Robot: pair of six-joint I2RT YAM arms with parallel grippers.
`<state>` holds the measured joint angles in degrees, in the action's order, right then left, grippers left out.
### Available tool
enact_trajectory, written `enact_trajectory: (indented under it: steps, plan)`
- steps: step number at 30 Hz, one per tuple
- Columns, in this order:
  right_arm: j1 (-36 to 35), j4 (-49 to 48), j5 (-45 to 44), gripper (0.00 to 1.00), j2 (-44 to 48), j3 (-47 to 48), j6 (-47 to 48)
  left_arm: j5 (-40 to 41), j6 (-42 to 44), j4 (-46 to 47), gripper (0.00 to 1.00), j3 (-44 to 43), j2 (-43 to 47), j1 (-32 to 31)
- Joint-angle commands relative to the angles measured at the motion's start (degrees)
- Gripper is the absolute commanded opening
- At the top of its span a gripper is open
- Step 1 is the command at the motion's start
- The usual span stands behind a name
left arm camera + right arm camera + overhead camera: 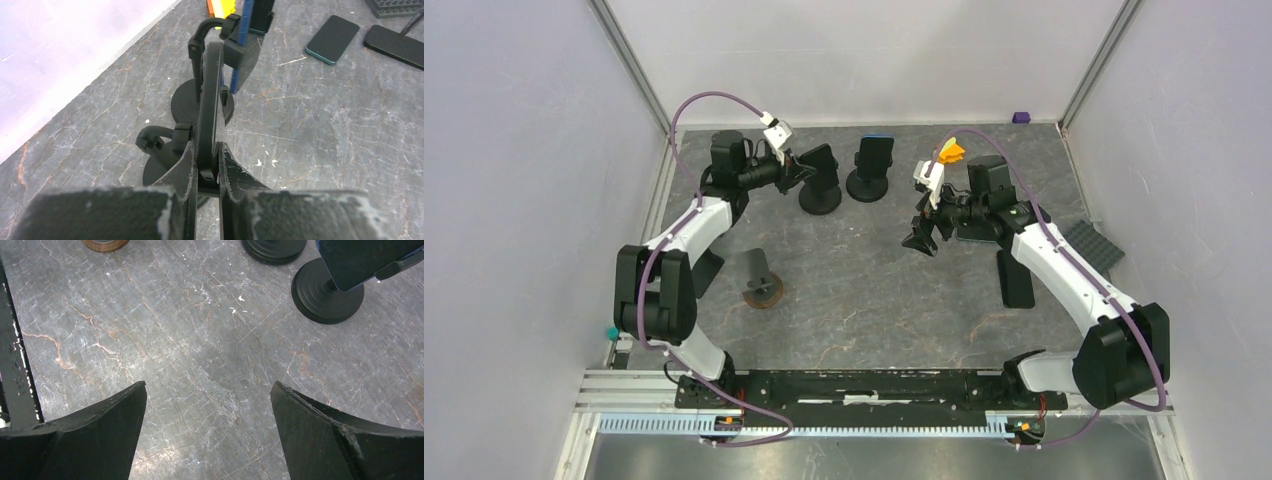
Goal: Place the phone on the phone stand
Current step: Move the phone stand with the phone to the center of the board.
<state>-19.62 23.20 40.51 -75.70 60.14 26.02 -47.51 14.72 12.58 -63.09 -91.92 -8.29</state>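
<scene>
Item: phone [210, 90], black, upright and seen edge-on from the left wrist, at the back of the table [874, 300], left of centre, against the cradle of the phone stand [821, 200]; whether the cradle bears it cannot be told. Left gripper [206, 150]: fingers [189, 155] pressed onto the phone's lower edge from both sides, pinching it, with the arm reaching in from the left. Right gripper [207, 385]: jaws spread wide, holding nothing, hanging over bare table right of centre, well apart from the phone. Second stand [869, 185]: black round base, just to the right of the phone stand, carrying a blue-edged phone [876, 150]. Third stand [762, 288]: brown base, nearer the arm bases, nothing on it. Teal-edged phone [332, 32]: lying flat on the table's right side.
</scene>
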Motion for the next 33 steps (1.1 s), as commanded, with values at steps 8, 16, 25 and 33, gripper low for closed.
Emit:
enact_trajectory:
  steps: [8, 16, 25, 33]
  plan:
    - [0.6, -1.7, 1.6, 0.98, -0.5, 0.0, 0.2, -1.2, 3.9, 2.9, 0.02, -7.6, -3.7, 1.8]
    - [0.7, -2.2, 1.9, 0.98, -0.9, -0.2, -0.4, -2.1, 5.8, -1.6, 0.2, -10.4, -5.1, 2.1]
    - [0.7, -2.2, 1.7, 0.98, -0.4, -0.2, -0.4, -2.7, 6.5, -6.6, 0.55, -9.8, -2.9, 2.0]
    - [0.7, -2.0, 1.7, 0.98, -0.1, 0.0, -0.5, -1.0, 8.5, -12.1, 0.8, -10.7, 0.1, 2.1]
